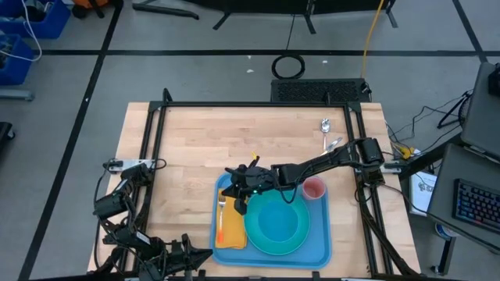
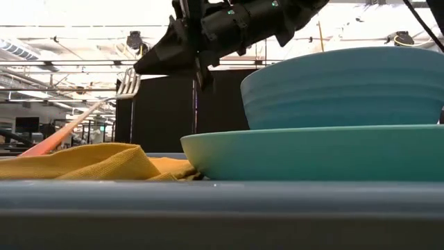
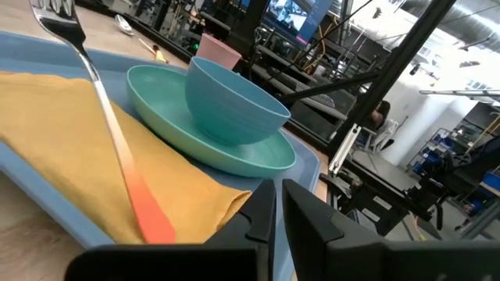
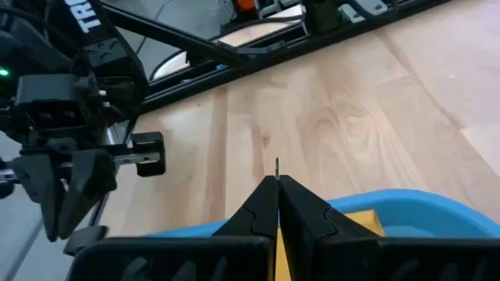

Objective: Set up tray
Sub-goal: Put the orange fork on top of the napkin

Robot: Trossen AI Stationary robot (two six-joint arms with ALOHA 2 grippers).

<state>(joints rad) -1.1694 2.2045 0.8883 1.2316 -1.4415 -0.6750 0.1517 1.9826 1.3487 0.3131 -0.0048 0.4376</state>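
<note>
A pale wooden table (image 1: 187, 156) with a black frame around its edges carries everything here. The big blue tray (image 1: 320, 248) sits flat on it toward the near right. Beyond the tray, near the far right corner, two spoons (image 1: 326, 133) lie on the bare wood.

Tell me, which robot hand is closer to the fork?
The right hand. It hovers over the tray's upper left corner, just above the fork on the yellow cloth. The left hand sits at the table's near-left edge.
</note>
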